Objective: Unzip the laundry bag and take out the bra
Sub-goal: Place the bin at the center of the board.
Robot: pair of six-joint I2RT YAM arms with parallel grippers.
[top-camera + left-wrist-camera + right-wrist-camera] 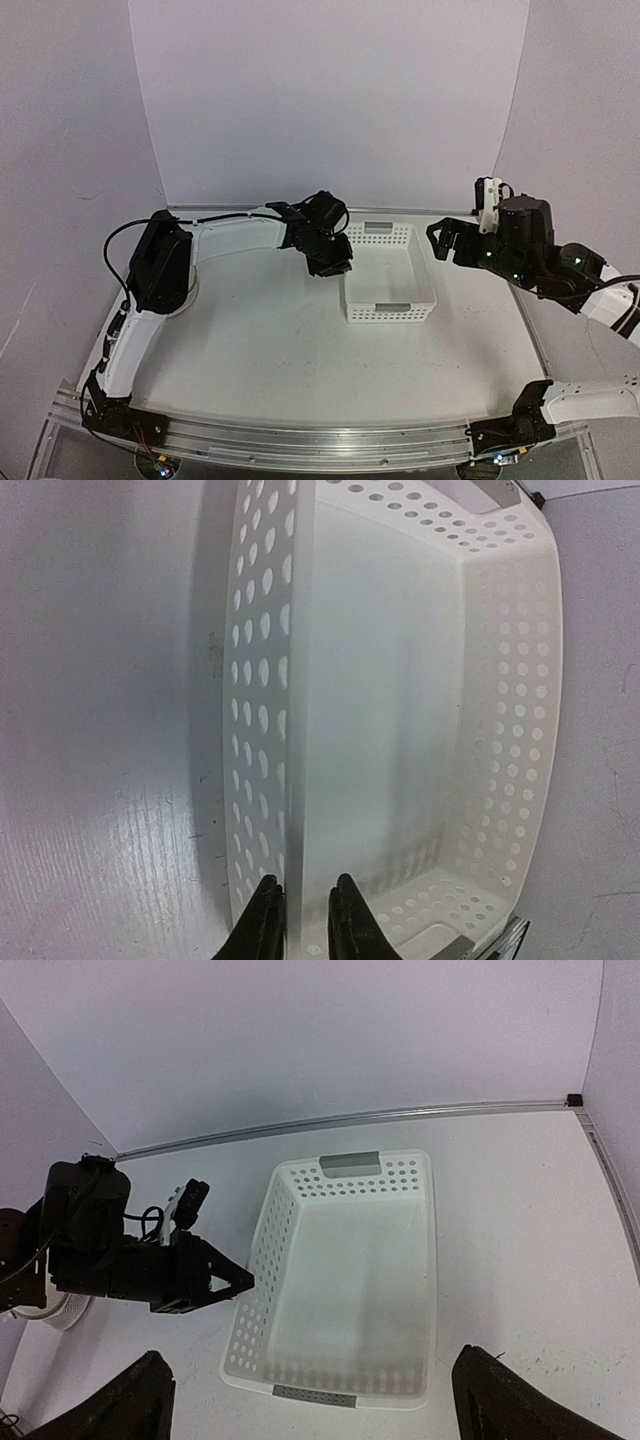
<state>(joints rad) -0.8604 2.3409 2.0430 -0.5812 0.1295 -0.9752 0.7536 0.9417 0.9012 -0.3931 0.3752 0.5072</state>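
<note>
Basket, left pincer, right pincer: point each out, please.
basket (350, 1280), right wrist view, on its bare floor.
left pincer (305, 882), left wrist view, midway between the fingertips.
right pincer (310, 1355), right wrist view, midway between the wide-apart fingertips.

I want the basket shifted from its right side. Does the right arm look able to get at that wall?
Probably yes. The right gripper hangs open just right of the basket, with nothing between them; the left gripper sits at the opposite wall, out of the way.
</note>
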